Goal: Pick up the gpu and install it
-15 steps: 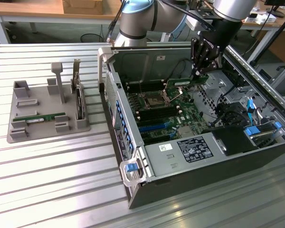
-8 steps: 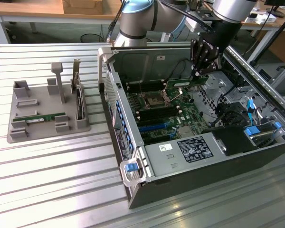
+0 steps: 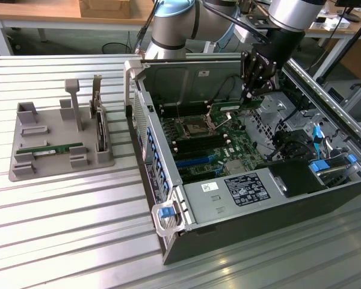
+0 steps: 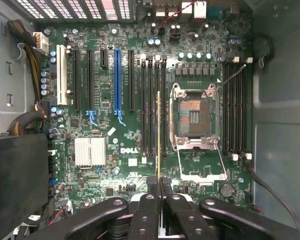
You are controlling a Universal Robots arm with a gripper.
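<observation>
My gripper (image 3: pixel 253 95) hangs inside the open computer case, shut on a RAM module (image 3: pixel 227 109), a thin green stick with a white label that juts out toward the exterior view's left. In the wrist view the RAM module (image 4: pixel 158 131) appears edge-on as a thin yellow-green line between my closed fingertips, with the gripper (image 4: pixel 159 183) above the green motherboard (image 4: pixel 106 172). The stick's edge runs along the black memory slots (image 4: pixel 150 107) beside the CPU socket (image 4: pixel 195 117). Whether it touches a slot I cannot tell.
A grey holder tray (image 3: pixel 24 170) at the exterior view's left carries another green stick (image 3: pixel 55 148) and upright parts. The case's raised wall (image 3: pixel 186 75), cables, a black shroud (image 4: pixel 17 185) and a silver heatsink (image 4: pixel 90 151) surround the board.
</observation>
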